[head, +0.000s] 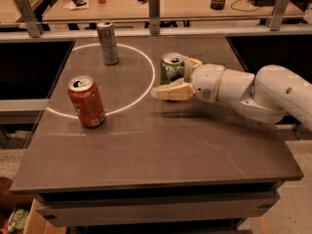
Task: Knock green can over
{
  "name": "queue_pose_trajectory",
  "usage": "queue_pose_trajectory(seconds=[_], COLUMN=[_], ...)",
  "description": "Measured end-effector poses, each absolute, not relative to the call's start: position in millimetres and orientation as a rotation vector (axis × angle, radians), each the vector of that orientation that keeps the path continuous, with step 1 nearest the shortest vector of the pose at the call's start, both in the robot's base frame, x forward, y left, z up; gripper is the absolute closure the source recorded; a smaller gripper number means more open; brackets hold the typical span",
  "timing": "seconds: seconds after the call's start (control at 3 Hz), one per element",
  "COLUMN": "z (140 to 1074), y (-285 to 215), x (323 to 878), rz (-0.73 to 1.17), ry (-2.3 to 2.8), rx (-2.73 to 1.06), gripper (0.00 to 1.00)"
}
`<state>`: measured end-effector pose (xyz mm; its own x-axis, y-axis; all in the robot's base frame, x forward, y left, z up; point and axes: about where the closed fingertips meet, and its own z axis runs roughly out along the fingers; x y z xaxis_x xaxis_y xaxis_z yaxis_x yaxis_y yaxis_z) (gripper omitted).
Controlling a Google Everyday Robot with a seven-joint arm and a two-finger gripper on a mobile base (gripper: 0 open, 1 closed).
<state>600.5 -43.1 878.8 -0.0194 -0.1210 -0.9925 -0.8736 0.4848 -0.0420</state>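
The green can (171, 69) stands upright near the middle of the dark table (161, 150), just right of a white circle line. My gripper (177, 77) reaches in from the right with its cream fingers open on either side of the can. The near finger (171, 91) lies in front of the can and the far finger (191, 63) is behind it. The can's lower part is hidden by the near finger.
An orange-red can (87, 101) stands at the front left on the circle line. A slim silver-grey can (107, 43) stands at the back left. A rail with metal posts (154, 6) runs along the far edge, with a cluttered desk behind.
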Motion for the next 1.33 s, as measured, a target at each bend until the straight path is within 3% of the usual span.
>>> queue_pose_trajectory(seconds=[0.67, 1.0, 1.33], z=[886.9, 903.4, 935.5], y=[-47.2, -58.2, -69.2], x=[610.1, 617.0, 615.8], rz=[0.804, 0.737, 0.637], ry=[1.427, 1.406, 1.357], rx=[-0.890, -0.929, -1.041], gripper=[0.64, 0.87, 1.00])
